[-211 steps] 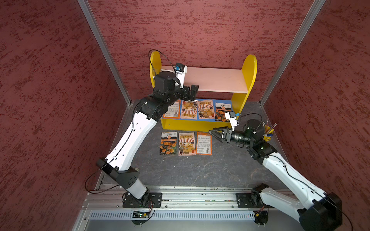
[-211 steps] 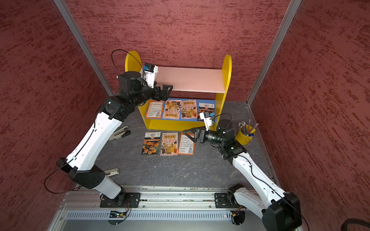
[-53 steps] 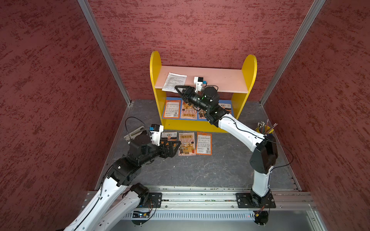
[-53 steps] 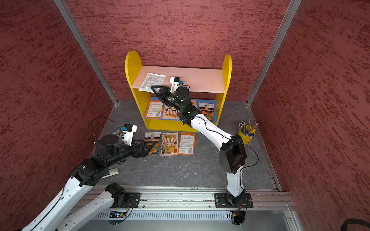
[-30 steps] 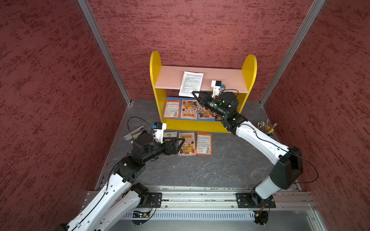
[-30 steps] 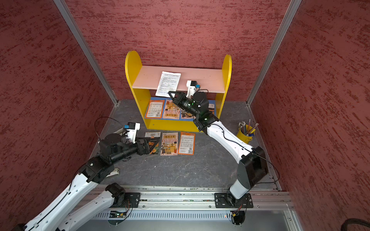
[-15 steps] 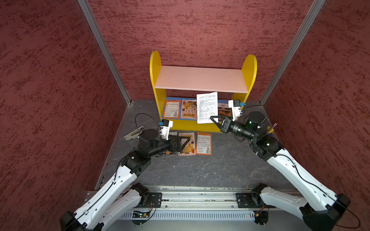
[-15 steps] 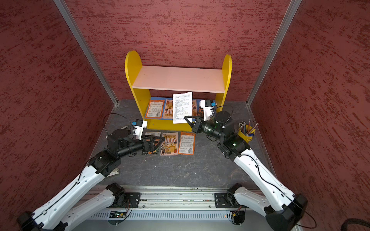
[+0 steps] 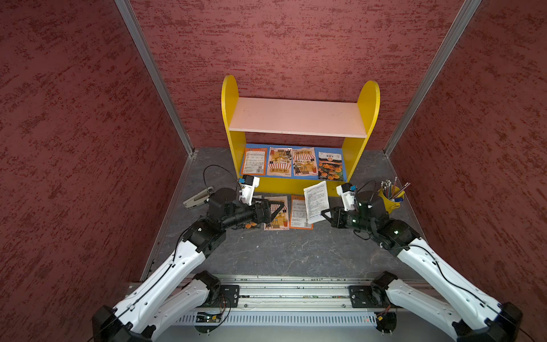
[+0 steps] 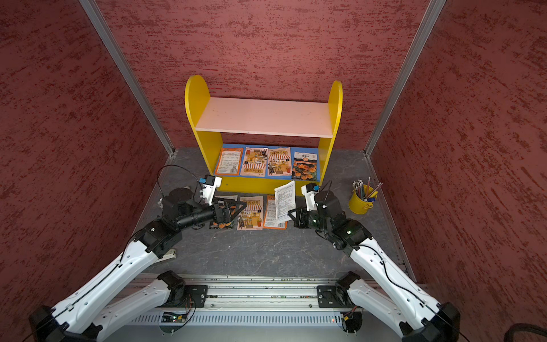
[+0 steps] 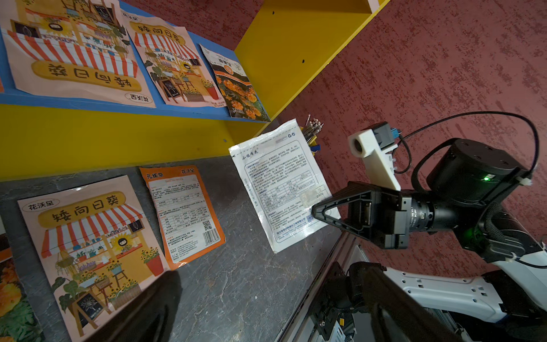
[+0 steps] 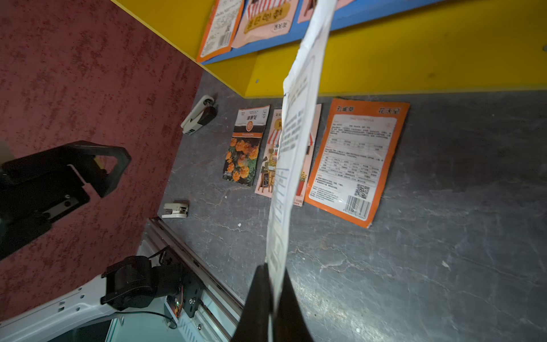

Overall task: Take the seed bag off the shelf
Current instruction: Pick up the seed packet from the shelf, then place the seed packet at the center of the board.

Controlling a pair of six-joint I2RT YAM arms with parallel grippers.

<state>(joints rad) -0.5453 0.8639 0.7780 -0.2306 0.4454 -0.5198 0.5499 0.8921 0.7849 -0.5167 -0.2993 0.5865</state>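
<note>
White paper covered in fine print, the flat seed bag (image 9: 316, 201) is pinched near a lower corner by the right hand (image 9: 323, 213), whose jaws are closed tight on the sheet. In the right wrist view the bag (image 12: 293, 148) shows edge-on, rising from between the two black fingers.

A second ago it was up in front of the pale pink upper board of the small yellow-sided wooden shelf (image 9: 296, 118), in the upper middle of the top views. Half a second ago it hung before the blue lower board. It is now lower, right of centre in both top views and in front of the yellow base strip. It is just beside the orange-bordered packet (image 9: 297, 213) that ends the row of three on the grey stone-patterned worktop (image 9: 281, 251). Whether its bottom corner touches the worktop I cannot tell.

The pink board is bare, so I judge the removal itself done. The bag is clear of the shelf, and what remains is to lay it down and let go, probably as a fourth in that row.

The left hand (image 9: 278, 211) has come forward over the row's left end, jaws spread fully wide and holding nothing. Four other packets (image 9: 279, 162) lie on the blue board.
</note>
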